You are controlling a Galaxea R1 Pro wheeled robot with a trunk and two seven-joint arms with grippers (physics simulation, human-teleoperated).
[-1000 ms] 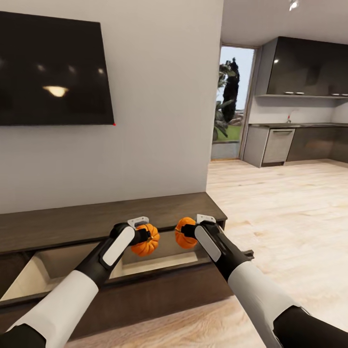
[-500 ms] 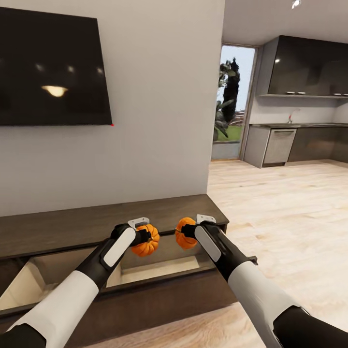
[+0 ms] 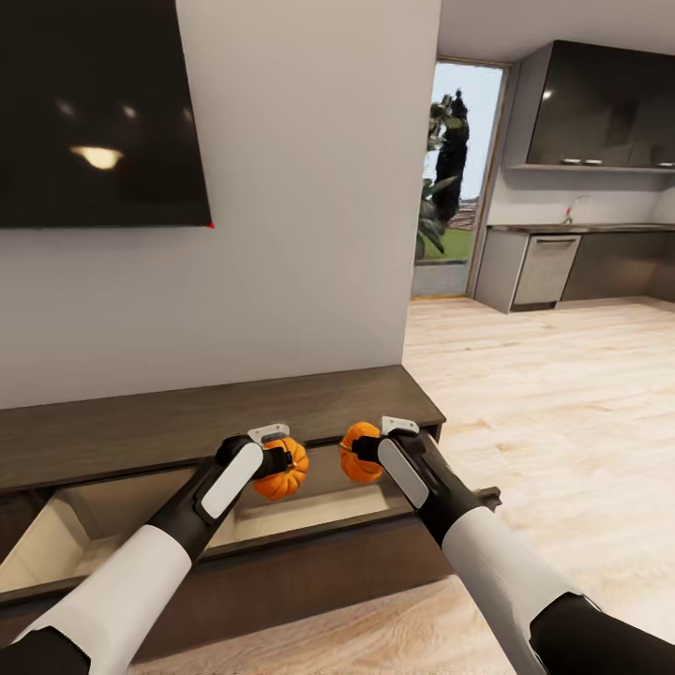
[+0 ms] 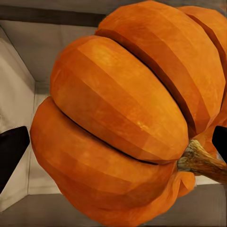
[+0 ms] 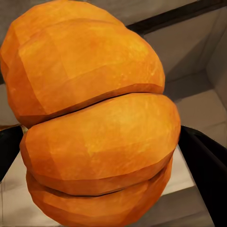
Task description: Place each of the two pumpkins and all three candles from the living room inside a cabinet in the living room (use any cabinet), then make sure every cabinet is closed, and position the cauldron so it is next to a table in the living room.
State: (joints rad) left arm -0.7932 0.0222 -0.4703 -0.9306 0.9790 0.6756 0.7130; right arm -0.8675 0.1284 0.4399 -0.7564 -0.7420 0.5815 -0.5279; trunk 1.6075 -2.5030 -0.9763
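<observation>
The long, low dark-brown wooden cabinet [image 3: 281,412] stands with its pale-lined compartment open below both arms, its front edge toward the robot. The left fingers [image 3: 277,461] pinch one bright-orange ribbed pumpkin [image 3: 284,472] above it; its stem [image 4: 201,161] lies sideways. The right fingers [image 3: 367,450] pinch the other orange pumpkin [image 3: 355,453], just beside.

Left claw [image 3: 284,458]: its fingertips are showing on either side of the pumpkin [image 3: 282,469] it is holding; in the left wrist view this pumpkin [image 4: 123,118] is running off the frame. Right claw [image 3: 364,449]: its fingertips are showing on either side of the second pumpkin [image 3: 359,452] likewise. Below both claws, the arms are hiding part of the open drawer [image 3: 309,511], and the frame edge is cutting its left end. The television [image 3: 94,112] is cropped.
</observation>
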